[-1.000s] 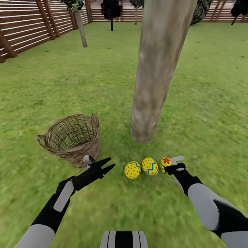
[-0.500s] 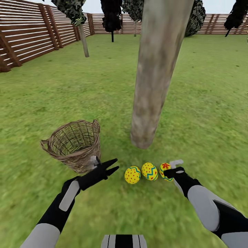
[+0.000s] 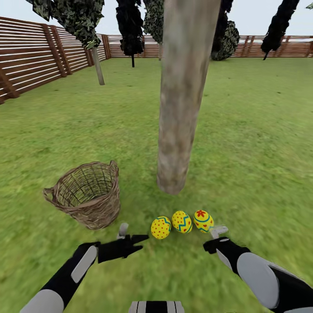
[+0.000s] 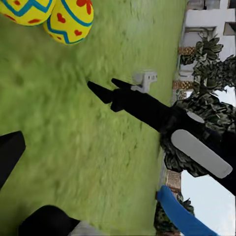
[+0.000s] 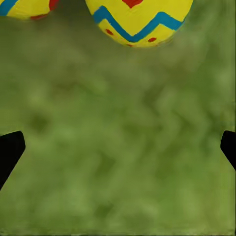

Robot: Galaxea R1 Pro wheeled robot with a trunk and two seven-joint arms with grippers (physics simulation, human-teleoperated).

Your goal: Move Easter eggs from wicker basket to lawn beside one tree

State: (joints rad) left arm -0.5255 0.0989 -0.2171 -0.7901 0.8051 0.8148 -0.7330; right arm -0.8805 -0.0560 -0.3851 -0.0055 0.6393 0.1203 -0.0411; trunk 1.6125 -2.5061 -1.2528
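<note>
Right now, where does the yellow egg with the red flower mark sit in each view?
Head view: the yellow flower-marked egg is rightmost in the row of eggs on the green lawn, near the thick grey-brown trunk.
Left wrist view: it is cut by the frame edge, the egg nearer the right hand.
Right wrist view: it looms large, ahead of the spread black fingertips.
Shared landmark: the zigzag-banded yellow egg beside it.

Left arm [image 3: 65, 278] and right arm [image 3: 265, 282]: grey-white shells, black joints, grey forearm plates. Black pointed grippers with pale grey brackets. Base, possibly: black-and-white striped.
</note>
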